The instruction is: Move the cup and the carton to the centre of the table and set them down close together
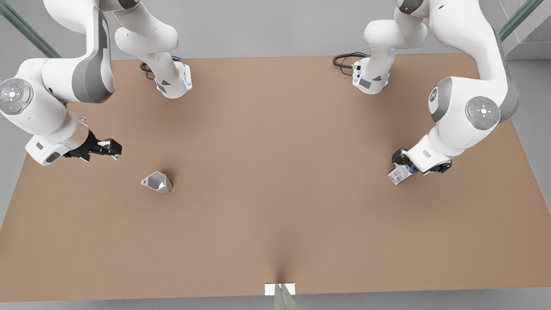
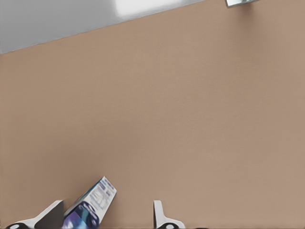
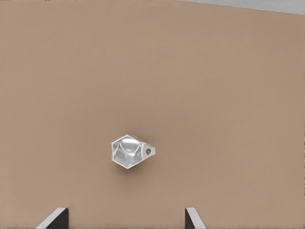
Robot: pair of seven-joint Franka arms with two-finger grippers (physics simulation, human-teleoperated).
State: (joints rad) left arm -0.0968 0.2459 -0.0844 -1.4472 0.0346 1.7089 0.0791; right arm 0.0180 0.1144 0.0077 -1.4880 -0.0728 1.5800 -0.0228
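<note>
The left gripper, at the front view's right, is spread around the tilted carton; whether the carton is pinched cannot be told. The right gripper is held spread above the table, near the cup, which lies well apart from the carton.

Grey floor around the tabletop, black cables by the arm bases, teal struts at the corners
</note>
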